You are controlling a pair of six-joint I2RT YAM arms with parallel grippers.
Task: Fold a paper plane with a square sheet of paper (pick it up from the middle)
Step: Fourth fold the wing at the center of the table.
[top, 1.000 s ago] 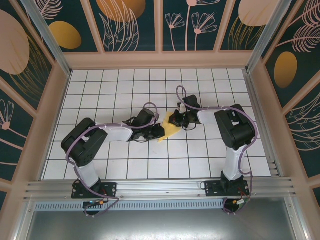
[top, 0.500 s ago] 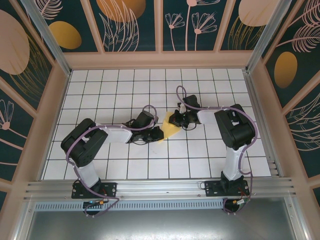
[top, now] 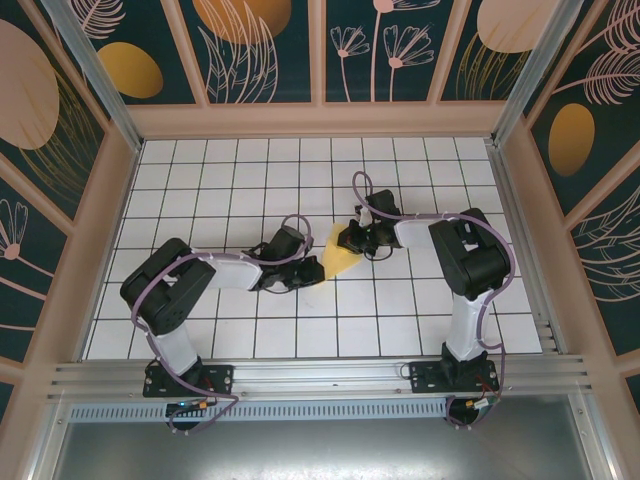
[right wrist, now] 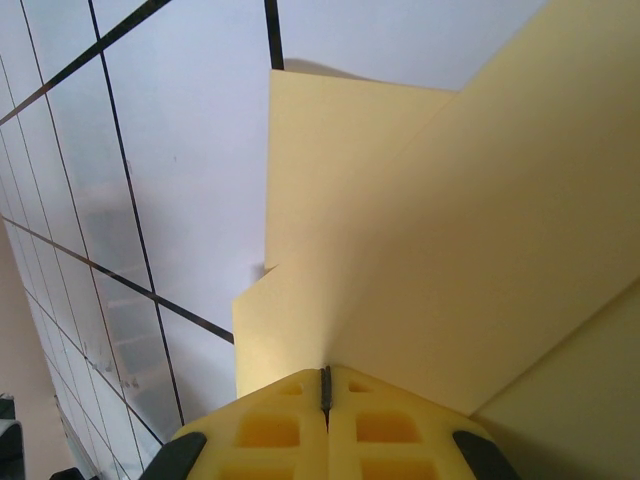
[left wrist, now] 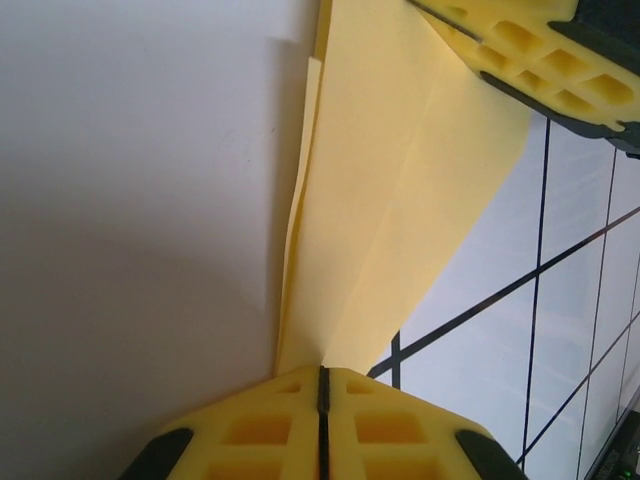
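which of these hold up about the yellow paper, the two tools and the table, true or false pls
1. The left tool is shut on the pale-yellow folded sheet of paper. True.
2. The right tool hangs open, apart from the paper. False: it is shut on the paper as well.
3. The paper is flat, with no fold in it. False: it shows creases and overlapping layers.
4. The paper is over a white tiled table with dark grid lines. True.

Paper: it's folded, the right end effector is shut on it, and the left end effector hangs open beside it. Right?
Not quite: the left end effector is shut on the paper too, as the left wrist view shows. The rest holds.
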